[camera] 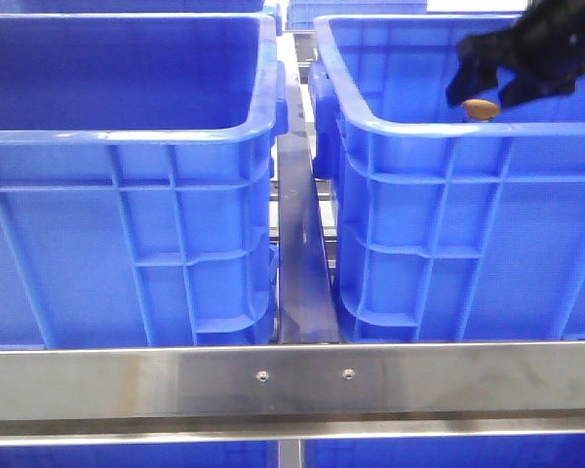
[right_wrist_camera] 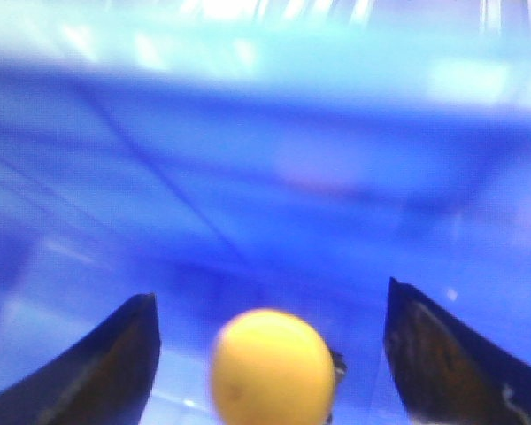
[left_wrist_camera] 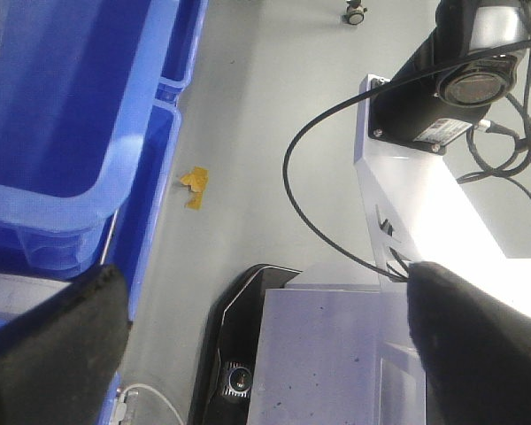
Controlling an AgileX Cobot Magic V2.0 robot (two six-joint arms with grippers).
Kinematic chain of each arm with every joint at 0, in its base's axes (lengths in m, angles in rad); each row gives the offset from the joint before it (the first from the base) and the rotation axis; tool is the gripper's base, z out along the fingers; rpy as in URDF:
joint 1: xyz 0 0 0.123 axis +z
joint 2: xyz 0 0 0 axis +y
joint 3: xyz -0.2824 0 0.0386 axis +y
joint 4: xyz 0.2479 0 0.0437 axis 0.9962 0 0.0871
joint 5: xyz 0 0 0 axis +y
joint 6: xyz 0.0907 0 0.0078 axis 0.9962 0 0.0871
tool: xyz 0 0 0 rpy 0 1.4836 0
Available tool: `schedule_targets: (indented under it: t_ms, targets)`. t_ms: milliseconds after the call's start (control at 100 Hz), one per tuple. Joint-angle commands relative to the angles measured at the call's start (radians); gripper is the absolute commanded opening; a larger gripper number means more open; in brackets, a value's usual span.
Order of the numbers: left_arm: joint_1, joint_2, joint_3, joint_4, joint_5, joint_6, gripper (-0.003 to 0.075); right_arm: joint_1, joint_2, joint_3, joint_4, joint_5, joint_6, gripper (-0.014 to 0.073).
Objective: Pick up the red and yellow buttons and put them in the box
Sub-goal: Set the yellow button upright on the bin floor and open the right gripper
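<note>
Right gripper (camera: pixel 487 97) spread apart over right box (camera: pixel 448 127), yellow button (camera: pixel 481 108) between fingers. Left gripper (left_wrist_camera: pixel 265 354) apart. Second box (camera: pixel 127 136) beside, metal rail (camera: pixel 302 263) between.

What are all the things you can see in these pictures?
Crates: two, bright blue, side by side on the rack, left crate and right crate.
Yellow button: one, orange-yellow, just under the right gripper, over the right crate, between its spread fingers in the wrist view.
Red button: not visible.
Metal rail: one, silver, across the front of the crates.
Tape scrap: one, yellow, on the grey floor.
Cable: one, black, looping beside the white robot base.
Right gripper: one, black, open, above the right crate.
Left gripper: one, black fingers apart, holding nothing, off to the side of the crates.
</note>
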Motion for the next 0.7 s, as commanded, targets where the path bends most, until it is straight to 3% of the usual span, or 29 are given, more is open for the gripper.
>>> schedule_targets:
  t_ms: [0, 150, 480, 620, 690]
  targets:
    - [-0.007, -0.040, -0.030, -0.064, 0.024, -0.010, 0.0607, 0.000, -0.102, -0.003, 0.042, -0.005, -0.011, 0.0552]
    - [-0.007, -0.040, -0.030, -0.064, 0.024, -0.010, 0.0607, 0.000, -0.188, 0.073, 0.057, 0.025, -0.011, 0.0519]
    - [-0.007, -0.040, -0.030, -0.058, 0.024, -0.011, 0.0607, 0.000, -0.447, 0.282, 0.142, 0.116, -0.011, 0.0044]
    - [-0.007, -0.040, -0.030, -0.028, 0.024, -0.028, 0.0607, 0.000, -0.570, 0.376, 0.158, 0.129, -0.011, -0.0069]
    - [-0.007, -0.040, -0.030, -0.002, 0.022, -0.040, 0.0607, 0.000, -0.629, 0.418, 0.158, 0.151, -0.011, -0.0064]
